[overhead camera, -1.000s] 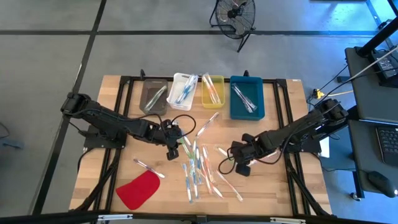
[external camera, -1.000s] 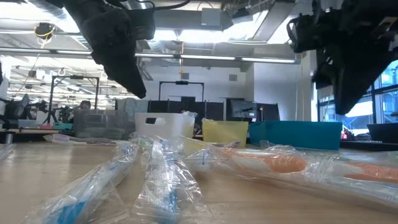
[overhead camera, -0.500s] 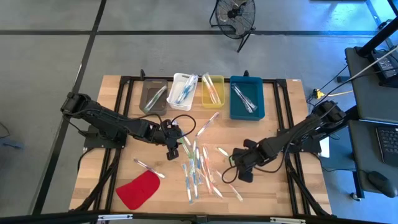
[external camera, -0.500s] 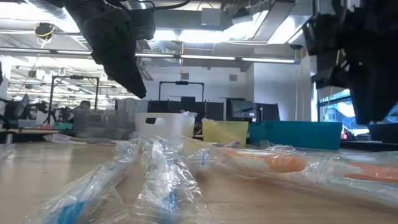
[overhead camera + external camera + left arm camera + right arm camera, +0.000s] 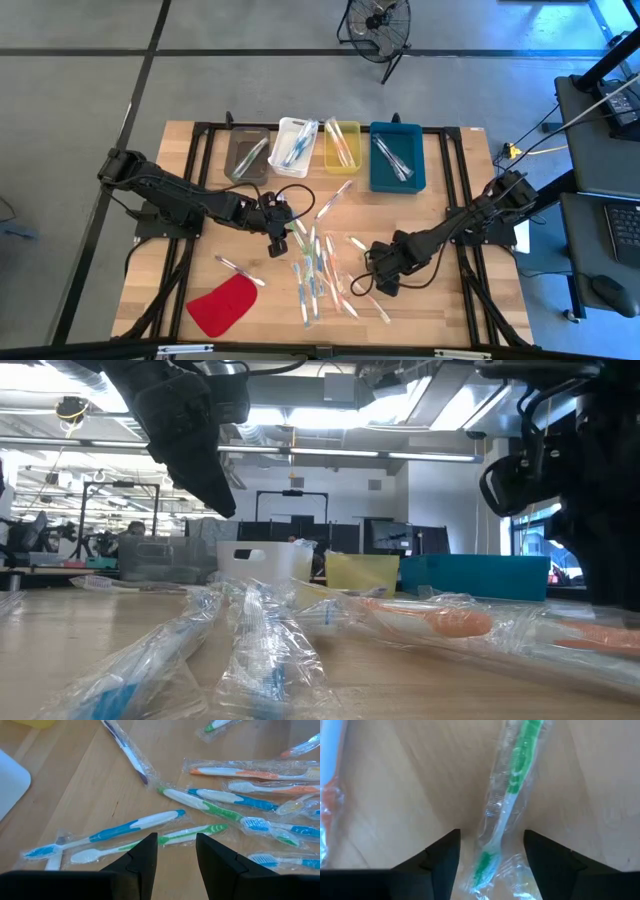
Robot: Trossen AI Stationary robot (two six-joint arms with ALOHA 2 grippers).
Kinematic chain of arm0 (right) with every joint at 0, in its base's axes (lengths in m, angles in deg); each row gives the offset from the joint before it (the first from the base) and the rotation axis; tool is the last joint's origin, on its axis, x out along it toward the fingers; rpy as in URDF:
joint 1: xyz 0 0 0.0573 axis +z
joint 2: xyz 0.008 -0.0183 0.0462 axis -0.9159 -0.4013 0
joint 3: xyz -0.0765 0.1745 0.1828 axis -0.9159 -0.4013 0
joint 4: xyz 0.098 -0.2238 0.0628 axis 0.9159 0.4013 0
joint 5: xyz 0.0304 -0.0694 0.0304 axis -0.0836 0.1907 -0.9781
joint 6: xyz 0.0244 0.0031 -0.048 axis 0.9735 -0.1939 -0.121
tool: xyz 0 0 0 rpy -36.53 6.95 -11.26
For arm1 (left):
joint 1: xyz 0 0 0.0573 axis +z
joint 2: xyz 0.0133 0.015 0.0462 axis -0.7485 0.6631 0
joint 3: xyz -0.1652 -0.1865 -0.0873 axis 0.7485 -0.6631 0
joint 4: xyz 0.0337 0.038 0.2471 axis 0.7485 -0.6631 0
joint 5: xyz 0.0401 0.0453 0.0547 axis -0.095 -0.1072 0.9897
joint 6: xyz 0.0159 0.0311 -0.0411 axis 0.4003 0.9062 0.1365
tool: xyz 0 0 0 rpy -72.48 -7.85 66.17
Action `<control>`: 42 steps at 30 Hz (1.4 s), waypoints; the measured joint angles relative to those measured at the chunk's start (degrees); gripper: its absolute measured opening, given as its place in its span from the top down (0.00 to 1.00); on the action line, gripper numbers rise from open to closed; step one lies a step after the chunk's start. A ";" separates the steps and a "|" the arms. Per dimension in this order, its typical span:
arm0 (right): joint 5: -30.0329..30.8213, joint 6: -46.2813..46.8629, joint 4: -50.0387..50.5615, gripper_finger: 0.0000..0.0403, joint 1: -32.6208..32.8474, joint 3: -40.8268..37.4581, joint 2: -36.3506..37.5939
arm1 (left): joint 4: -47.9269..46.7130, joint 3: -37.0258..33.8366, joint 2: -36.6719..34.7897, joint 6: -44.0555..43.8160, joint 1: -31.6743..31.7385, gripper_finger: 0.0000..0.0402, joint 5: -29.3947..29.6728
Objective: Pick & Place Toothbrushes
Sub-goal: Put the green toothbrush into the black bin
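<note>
1. The right gripper (image 5: 490,852) sits low over the wooden table (image 5: 190,275), its dark fingers spread around a green-and-white toothbrush in crinkly clear wrap (image 5: 512,785).
2. The left gripper (image 5: 175,855) hovers with fingers parted above scattered plastic-wrapped toothbrushes (image 5: 235,800).

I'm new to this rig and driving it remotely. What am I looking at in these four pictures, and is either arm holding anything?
Two dark robot arms work at a wooden table. The overhead picture shows everything; the low one looks across the tabletop; the other two come from cameras on each wrist. Wrapped toothbrushes lie scattered mid-table, four bins at the far edge hold a few, and a flat red piece lies near the front. The left gripper hovers open over the pile, holding nothing. The right gripper is open, straddling a green toothbrush, not yet gripping it.
</note>
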 joint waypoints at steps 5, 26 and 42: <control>0.86 1.92 0.43 0.57 0.00 0.00 -0.09 | 0.00 0.00 0.01 -0.15 0.00 0.68 0.00; 3.09 -1.56 -2.28 0.98 -2.17 -0.20 0.61 | 19.61 -11.64 0.02 4.25 4.31 0.68 -9.62; 25.61 -11.60 -6.32 0.99 -2.65 -0.15 8.34 | 38.11 -14.16 0.02 14.40 4.90 0.68 -9.29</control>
